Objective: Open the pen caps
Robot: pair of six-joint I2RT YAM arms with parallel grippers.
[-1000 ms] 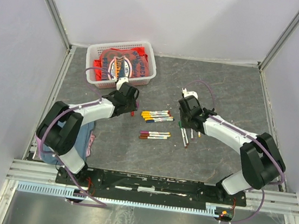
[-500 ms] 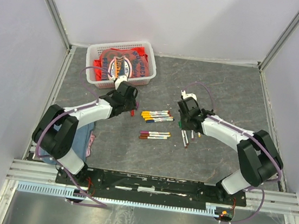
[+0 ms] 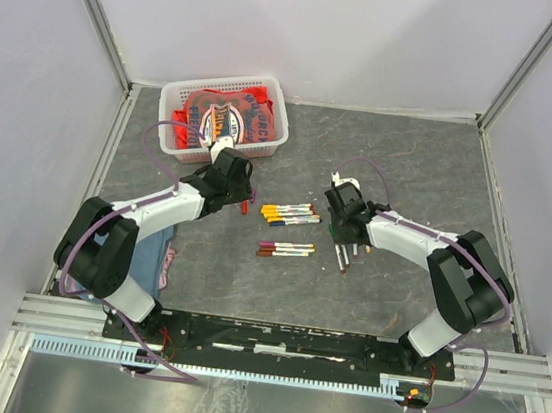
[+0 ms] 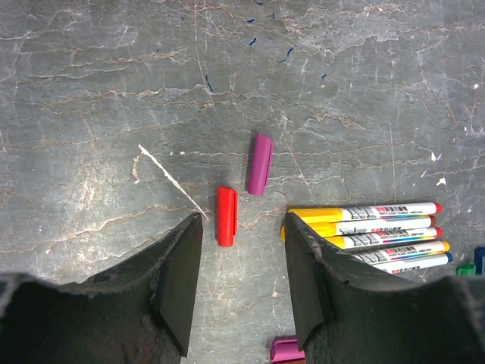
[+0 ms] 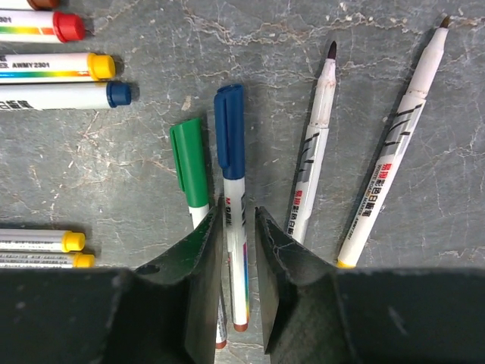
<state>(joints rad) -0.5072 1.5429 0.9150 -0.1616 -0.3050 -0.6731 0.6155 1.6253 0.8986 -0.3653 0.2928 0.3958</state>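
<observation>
Two loose pen caps lie on the grey table in the left wrist view, a red cap and a purple cap. My left gripper hovers open just short of the red cap, holding nothing. In the right wrist view my right gripper straddles the white barrel of a blue-capped pen. Its jaws are narrow, with a thin gap still showing beside the barrel. A green-capped pen lies just left of it. From above, the left gripper and right gripper flank the pen rows.
Two uncapped pens lie right of the blue-capped one. Yellow-capped pens sit beside my left gripper's right finger, a magenta cap below. A white basket with a red cloth stands at the back left.
The right gripper has come down over the blue-capped pen and its jaws have narrowed around the barrel. The left arm shifted slightly, its jaws unchanged.
</observation>
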